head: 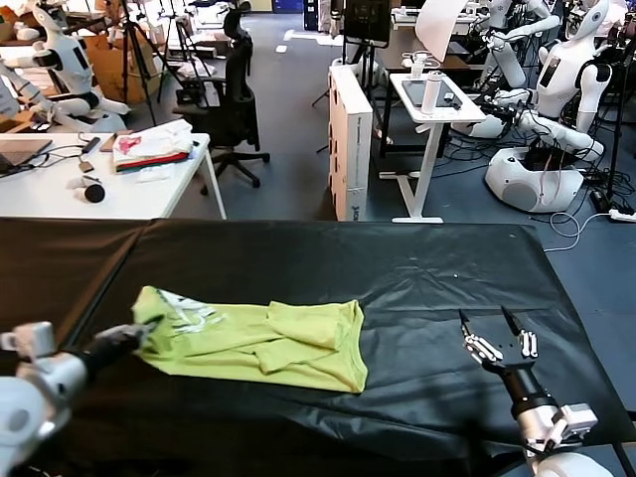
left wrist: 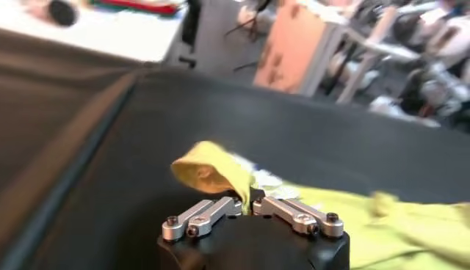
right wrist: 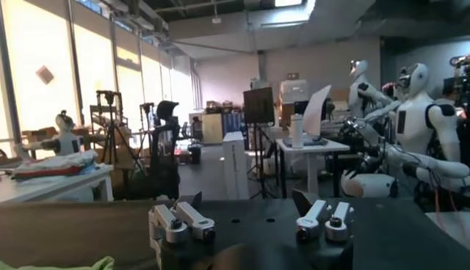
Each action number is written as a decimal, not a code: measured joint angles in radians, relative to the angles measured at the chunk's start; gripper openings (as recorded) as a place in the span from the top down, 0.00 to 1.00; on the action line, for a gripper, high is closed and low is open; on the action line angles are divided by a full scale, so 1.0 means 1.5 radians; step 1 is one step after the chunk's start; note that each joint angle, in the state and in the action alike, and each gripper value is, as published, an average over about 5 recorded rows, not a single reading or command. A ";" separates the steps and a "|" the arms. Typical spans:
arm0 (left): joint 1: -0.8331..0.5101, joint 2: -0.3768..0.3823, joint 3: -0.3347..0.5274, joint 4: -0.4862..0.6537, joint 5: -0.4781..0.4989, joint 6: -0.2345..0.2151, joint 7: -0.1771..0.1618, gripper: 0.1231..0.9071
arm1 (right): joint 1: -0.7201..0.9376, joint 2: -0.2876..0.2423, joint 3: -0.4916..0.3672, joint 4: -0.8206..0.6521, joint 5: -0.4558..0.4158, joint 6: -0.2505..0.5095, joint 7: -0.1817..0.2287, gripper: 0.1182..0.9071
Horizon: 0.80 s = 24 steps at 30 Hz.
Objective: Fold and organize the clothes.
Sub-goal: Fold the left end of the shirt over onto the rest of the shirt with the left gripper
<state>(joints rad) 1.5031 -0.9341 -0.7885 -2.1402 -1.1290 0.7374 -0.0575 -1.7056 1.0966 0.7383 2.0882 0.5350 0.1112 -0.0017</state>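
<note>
Left gripper (left wrist: 247, 206) is pinched shut on the left end of the thin lime yellow-green T-shirt (head: 260, 341), which lies rumpled left of centre on the black-covered table (head: 427, 268). Looks light and floppy, so grab hems or corners. Right gripper (head: 491, 324) sits open, well right of it.

A bench (head: 417, 268) draped in black cloth carries a lime-green T-shirt (head: 263, 343), lying crumpled and partly folded left of centre. Its whitish print (head: 189, 313) faces up near the left end.
</note>
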 joint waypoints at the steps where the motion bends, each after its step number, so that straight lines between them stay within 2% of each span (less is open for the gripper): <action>1: -0.007 -0.016 0.023 -0.002 0.003 0.000 -0.003 0.93 | -0.005 0.003 0.005 0.002 -0.003 0.000 -0.001 0.00; 7: -0.057 -0.094 0.155 0.003 0.019 0.000 -0.015 0.93 | -0.031 0.028 0.026 0.011 -0.029 0.004 -0.005 0.00; 12: -0.093 -0.139 0.230 0.017 0.025 -0.001 -0.023 0.93 | -0.043 0.049 0.033 0.016 -0.041 0.007 -0.006 0.00; 17: -0.122 -0.174 0.271 0.030 0.034 -0.001 -0.027 0.93 | -0.044 0.062 0.033 0.016 -0.046 0.007 -0.006 0.00; 24: -0.147 -0.210 0.292 0.050 0.039 -0.001 -0.032 0.93 | -0.040 0.072 0.023 0.012 -0.053 0.005 -0.005 0.00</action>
<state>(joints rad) 1.2825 -1.2494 -0.3506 -2.0659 -1.0711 0.7363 -0.1051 -1.7661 1.2041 0.7733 2.1061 0.4548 0.1194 -0.0098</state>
